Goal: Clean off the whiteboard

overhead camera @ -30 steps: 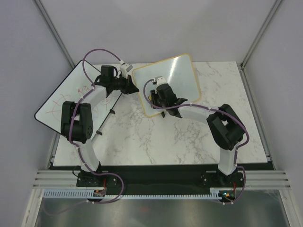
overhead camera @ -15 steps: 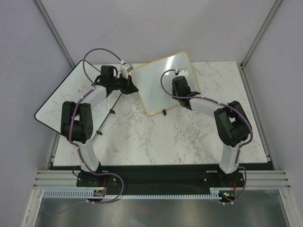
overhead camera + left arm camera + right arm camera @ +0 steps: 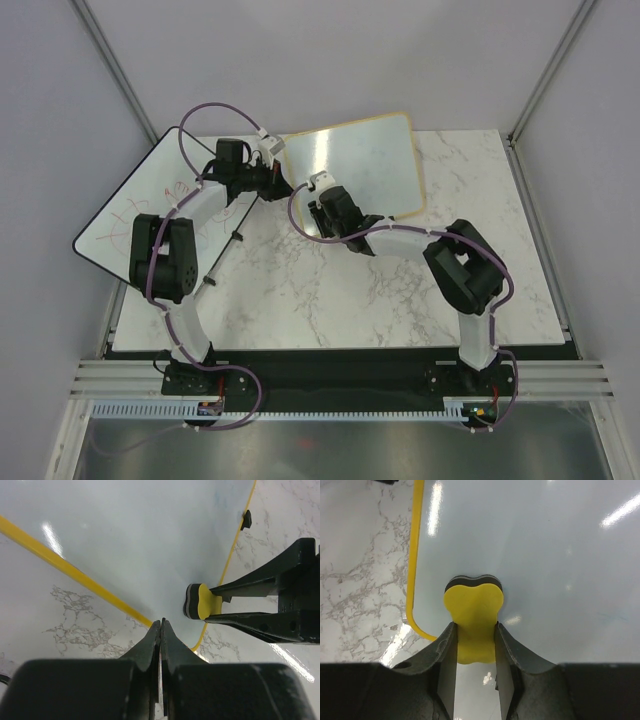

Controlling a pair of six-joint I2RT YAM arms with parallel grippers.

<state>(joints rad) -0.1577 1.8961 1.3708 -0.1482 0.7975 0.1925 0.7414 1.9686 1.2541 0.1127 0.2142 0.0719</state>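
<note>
Where the white marble-patterned desk [image 3: 300, 290] runs out toward 12 o'clock, the small rectangular whiteboard w/ the yellow frame [image 3: 365, 165] lies skewed. Its glossy white face is up and catches streaks of glare.

The right pincer [image 3: 474, 629] is clamped on a yellow eraser w/ a black felt underside [image 3: 472, 602], one finger on each side of the eraser's narrow waist. The felt sits flat on the board's face, just inside the rounded corner at approx 7 o'clock of the board. That is the corner nearest the arm bases.

The left pincer [image 3: 161, 625] comes in from the desk's 10 o'clock side. Its fingers are pressed together w/ only a hairline slit between them. Their tips meet the frame right at that same rounded corner, but they don't pinch the frame's edge. In the left wrist view the eraser is just beside those tips, at 3 o'clock of them, touching the board but not the left fingers.

One small black foot [image 3: 245, 520] juts from the frame's edge further along, over bare marble.

At 9 o'clock of the desk a larger black-edged whiteboard w/ red scribbled drawings [image 3: 130, 215] lies flat under the left arm. Its outer corner hangs past the desk's left edge, well apart from the small board's face.
</note>
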